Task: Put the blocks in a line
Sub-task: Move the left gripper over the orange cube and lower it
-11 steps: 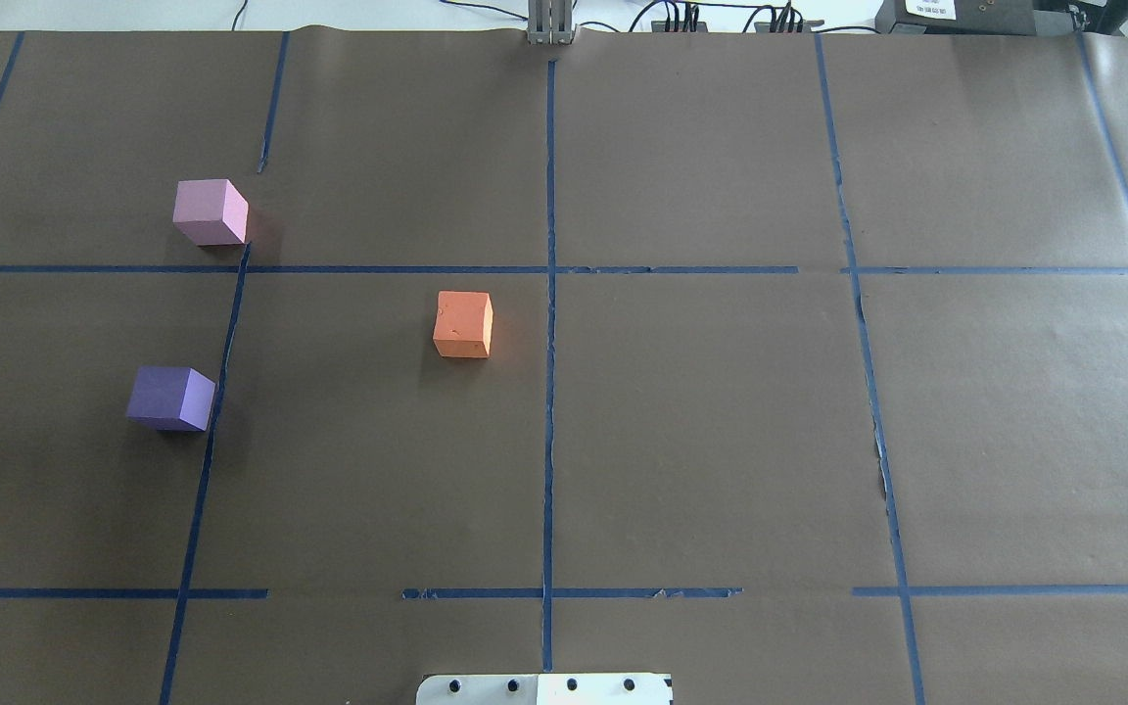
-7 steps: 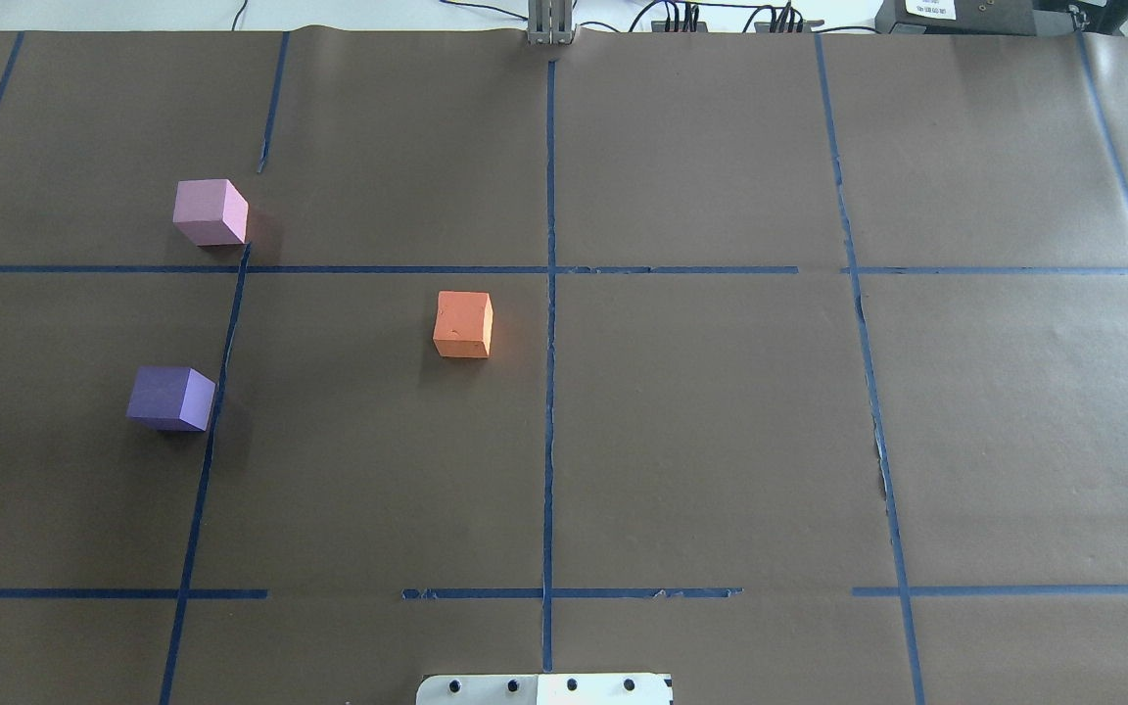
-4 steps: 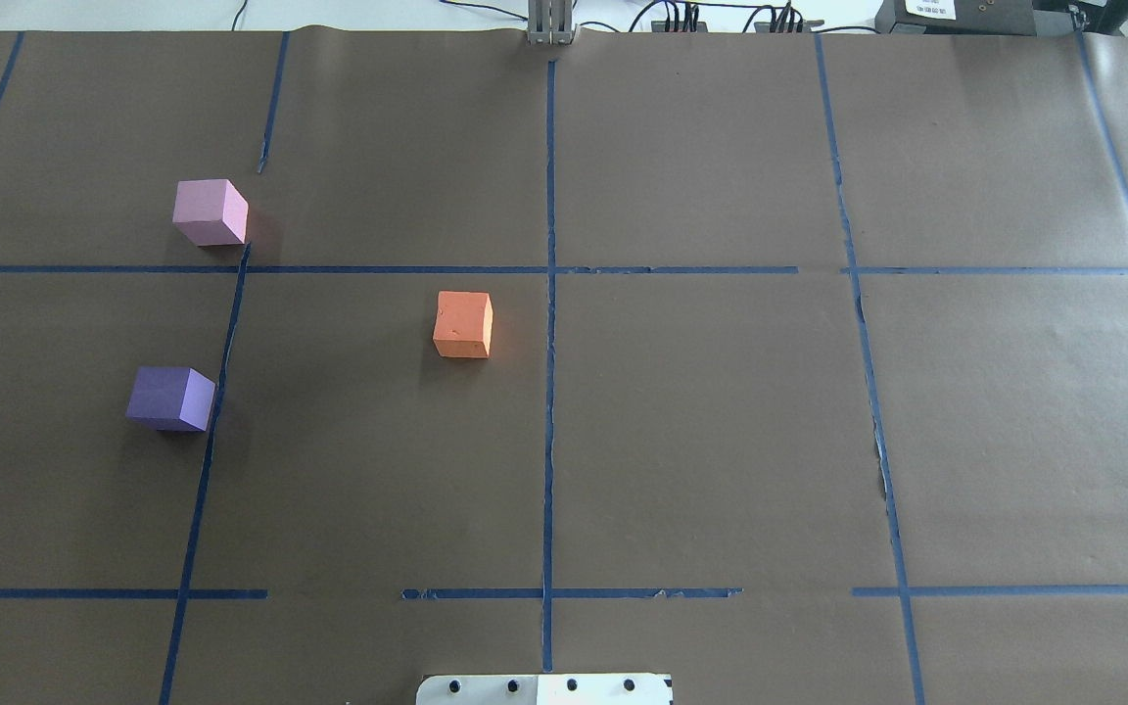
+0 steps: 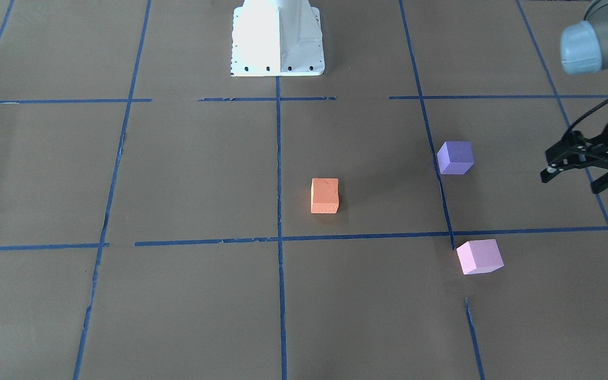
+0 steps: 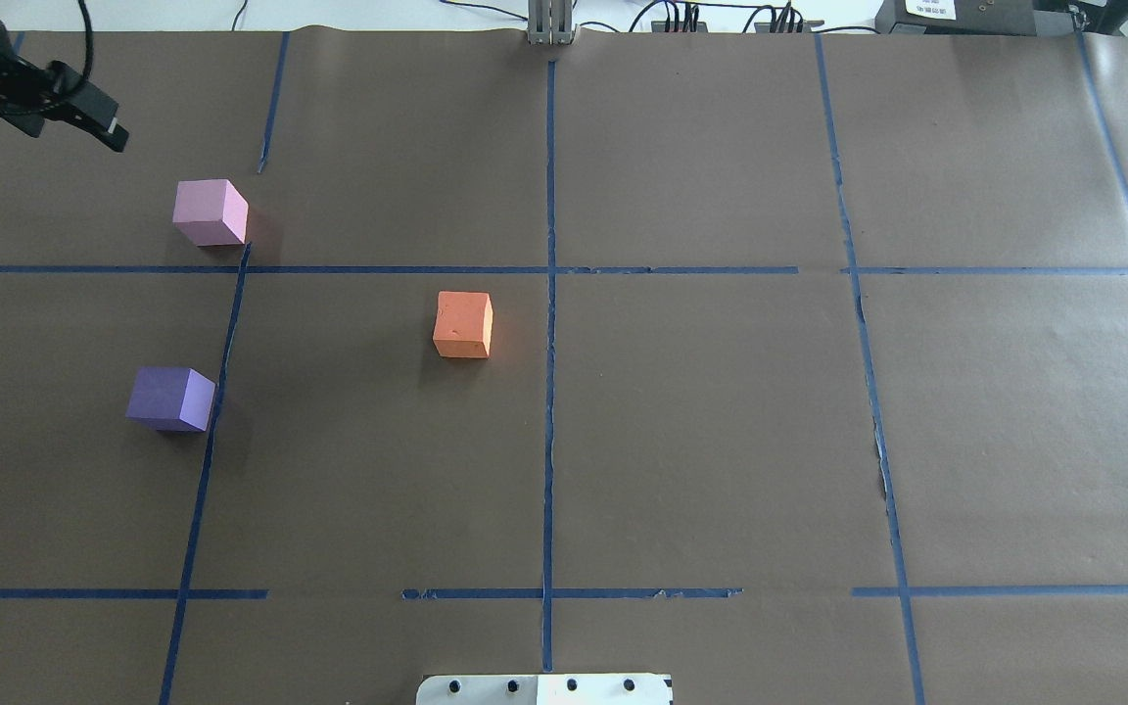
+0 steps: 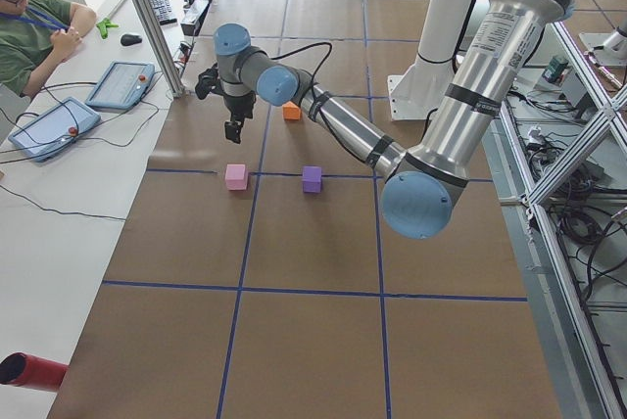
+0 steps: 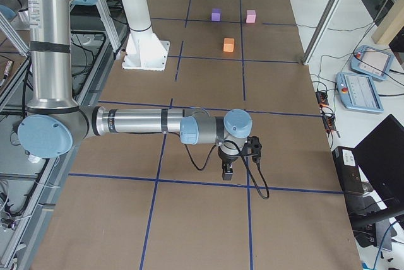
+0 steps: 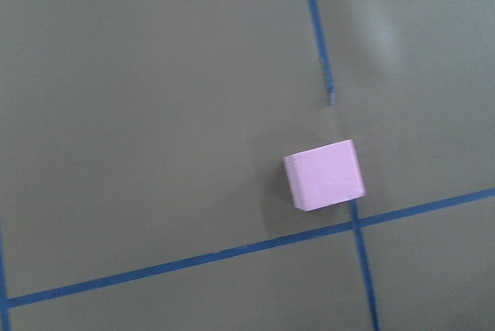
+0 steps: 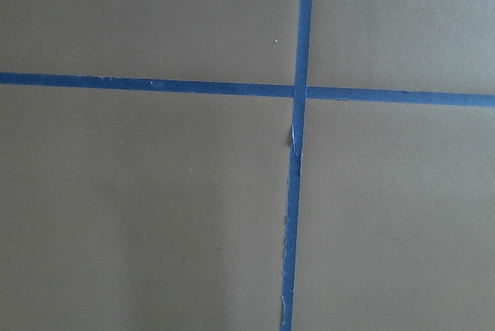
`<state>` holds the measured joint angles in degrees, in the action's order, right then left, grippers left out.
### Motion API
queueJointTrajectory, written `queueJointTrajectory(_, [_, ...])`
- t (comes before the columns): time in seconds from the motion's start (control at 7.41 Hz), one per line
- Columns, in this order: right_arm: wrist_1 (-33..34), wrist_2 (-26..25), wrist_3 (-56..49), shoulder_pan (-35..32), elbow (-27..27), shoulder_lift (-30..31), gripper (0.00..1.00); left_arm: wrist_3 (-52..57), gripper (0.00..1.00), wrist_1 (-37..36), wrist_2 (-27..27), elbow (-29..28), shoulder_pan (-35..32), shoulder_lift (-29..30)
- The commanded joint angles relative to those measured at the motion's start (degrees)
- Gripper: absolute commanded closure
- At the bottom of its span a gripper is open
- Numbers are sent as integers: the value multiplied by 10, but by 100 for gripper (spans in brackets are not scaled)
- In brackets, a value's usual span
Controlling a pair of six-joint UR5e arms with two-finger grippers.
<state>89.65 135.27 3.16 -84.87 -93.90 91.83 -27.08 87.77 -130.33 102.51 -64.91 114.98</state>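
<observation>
Three foam cubes sit apart on the brown table. The light pink cube (image 5: 210,211) (image 4: 479,256) is far left, and it also shows in the left wrist view (image 8: 323,174). The purple cube (image 5: 170,398) (image 4: 455,157) is nearer on the left. The orange cube (image 5: 463,324) (image 4: 324,196) is near the centre line. My left gripper (image 5: 74,129) (image 4: 571,183) is open and empty, hovering above the table left of and beyond the pink cube. My right gripper (image 7: 227,170) shows only in the exterior left and right views, far from the cubes; I cannot tell its state.
Blue tape lines (image 5: 550,294) split the table into a grid. The white robot base (image 5: 544,688) (image 4: 277,42) stands at the near middle edge. An operator (image 6: 29,27) sits with tablets (image 6: 122,84) beyond the table's far edge.
My left gripper has come into the overhead view at the top left. The three cubes have not moved.
</observation>
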Motion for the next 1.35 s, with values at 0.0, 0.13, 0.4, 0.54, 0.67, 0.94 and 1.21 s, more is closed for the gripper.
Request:
queueJointTrajectory(0.0, [0,1,0,1,-1,0,0,-117,0,-1,90,1,123,65])
queueJointTrajectory(0.13, [0,0,0,0,-1,0,0,-181,0,-1,136,8,171,71])
queueJointTrajectory(0.4, [0,1,0,0,-1,0,0,-194,0,14,144,1,187,71])
queueJointTrajectory(0.54, [0,0,0,0,0,0,0,-207,0,25,144,-3,204,71])
queueJointTrajectory(0.67, [0,0,0,0,-1,-1,0,-266,0,33,146,-14,230,78])
queueJointTrajectory(0.94, [0,0,0,0,-1,0,0,-307,0,27,146,-71,244,134])
queueJointTrajectory(1.21, [0,0,0,0,-1,0,0,-322,0,18,147,-112,245,170])
